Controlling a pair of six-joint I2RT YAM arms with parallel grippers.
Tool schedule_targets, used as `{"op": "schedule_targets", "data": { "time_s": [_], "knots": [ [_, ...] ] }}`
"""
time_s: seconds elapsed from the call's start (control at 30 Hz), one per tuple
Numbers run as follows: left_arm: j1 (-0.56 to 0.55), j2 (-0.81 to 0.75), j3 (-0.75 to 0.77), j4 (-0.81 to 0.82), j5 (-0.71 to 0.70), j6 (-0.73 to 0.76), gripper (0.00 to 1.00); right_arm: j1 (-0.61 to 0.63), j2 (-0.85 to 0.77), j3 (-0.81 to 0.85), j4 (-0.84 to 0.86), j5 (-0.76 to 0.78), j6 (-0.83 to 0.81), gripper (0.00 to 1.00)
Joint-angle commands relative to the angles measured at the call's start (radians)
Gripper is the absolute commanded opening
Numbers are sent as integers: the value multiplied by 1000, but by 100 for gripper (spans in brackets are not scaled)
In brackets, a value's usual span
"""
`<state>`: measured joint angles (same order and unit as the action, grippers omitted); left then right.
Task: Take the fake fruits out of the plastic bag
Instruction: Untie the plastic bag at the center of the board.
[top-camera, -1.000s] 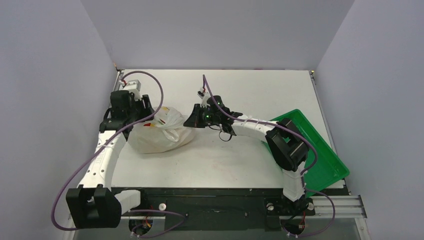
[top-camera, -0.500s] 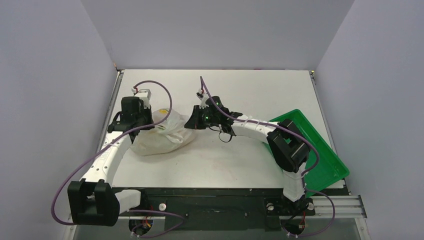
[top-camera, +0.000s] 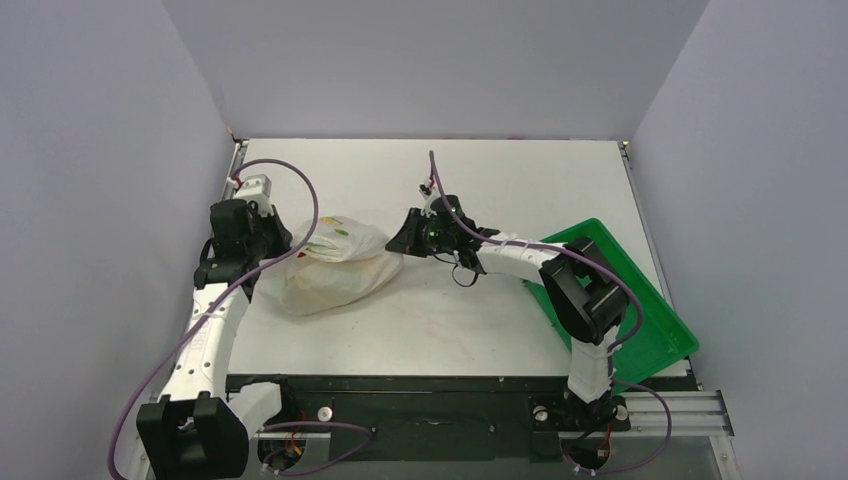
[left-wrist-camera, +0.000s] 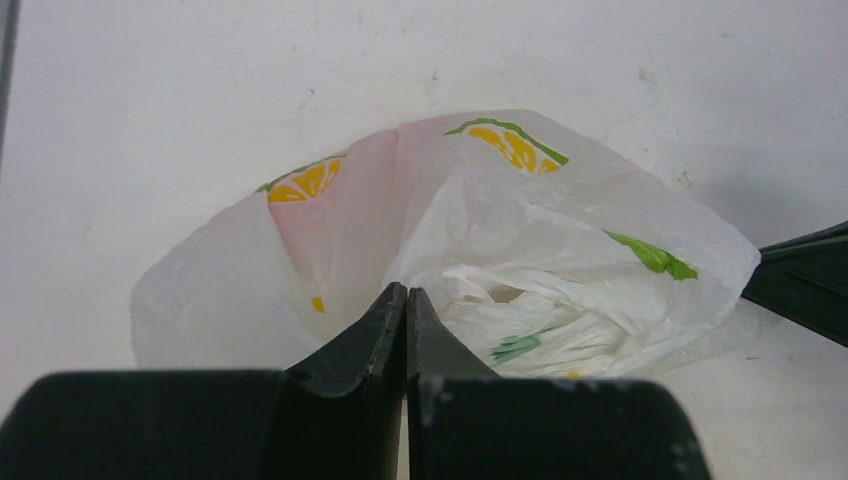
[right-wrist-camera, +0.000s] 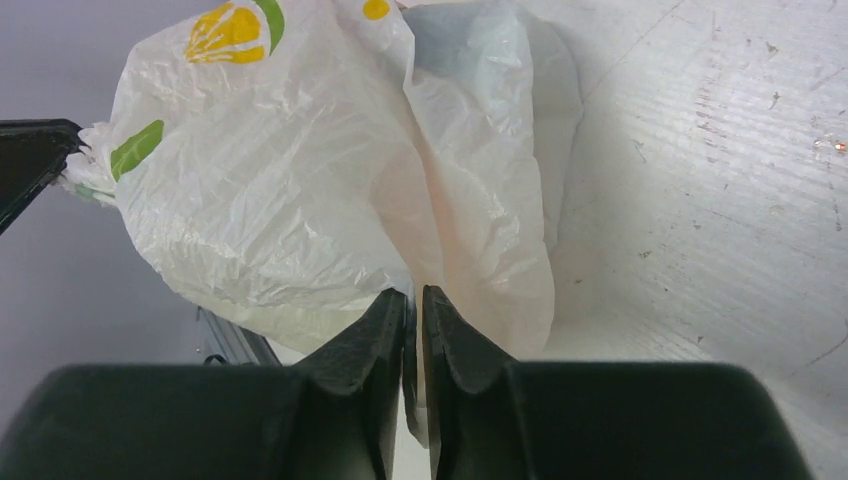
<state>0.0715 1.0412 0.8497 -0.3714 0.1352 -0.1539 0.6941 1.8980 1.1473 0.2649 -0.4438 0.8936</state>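
Plastic bag (top-camera: 335, 265): contents hidden behind crinkly translucent white film with citrus and leaf prints; rests on bench (top-camera: 480, 320), one end pinched by left hand (left-wrist-camera: 405, 295), right hand (right-wrist-camera: 413, 295) opening at the other.

Top view: fixed high, behind near edge of flat white table (top-camera: 540, 180), tilted down over all of it. Left wrist view: low, close on crinkly translucent white plastic bag (left-wrist-camera: 600, 230), frame centre. Right wrist view: close, opposite side. Bag shared by all three
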Motion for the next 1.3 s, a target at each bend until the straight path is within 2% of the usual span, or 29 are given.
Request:
{"op": "schedule_targets", "data": {
  "time_s": [0.0, 0.03, 0.07, 0.17, 0.23, 0.27, 0.37, 0.43, 0.63, 0.77, 0.9, 1.1, 1.23, 1.27],
  "knots": [
    [15, 27, 7, 64, 136, -25, 0, 48, -81, 108, -145, 137, -168, 19],
    [16, 27, 7, 65, 143, -25, 0, 61, -101, 123, -217, 167, -197, 24],
    [16, 25, 5, 70, 147, -29, 0, 76, -111, 151, -254, 223, -257, 34],
    [26, 15, -4, 84, 176, -40, 0, 117, -138, 195, -350, 313, -316, 46],
    [29, 13, -7, 91, 184, -45, 0, 146, -152, 203, -362, 364, -253, 55],
    [30, 12, -9, 94, 187, -48, 0, 162, -159, 190, -359, 387, -155, 59],
    [29, 16, -9, 106, 201, -53, 0, 221, -208, 102, -161, 393, 35, 70],
    [34, 21, -6, 108, 212, -58, 0, 258, -209, 61, -56, 421, 156, 72],
    [31, 15, -12, 108, 207, -60, 0, 317, -134, 120, -78, 538, 365, 73],
    [21, 10, -16, 110, 203, -59, 0, 334, -75, 123, -70, 544, 503, 67],
    [4, 6, -16, 109, 183, -59, 0, 344, -41, 115, -11, 556, 554, 66],
    [-13, 0, -18, 110, 174, -60, 0, 346, 8, 169, -45, 594, 564, 62],
    [-36, -8, -19, 103, 143, -54, 0, 347, 40, 180, -42, 618, 612, 52],
    [-39, -12, -20, 103, 135, -52, 0, 347, 44, 183, -41, 624, 628, 47]
  ]
}}
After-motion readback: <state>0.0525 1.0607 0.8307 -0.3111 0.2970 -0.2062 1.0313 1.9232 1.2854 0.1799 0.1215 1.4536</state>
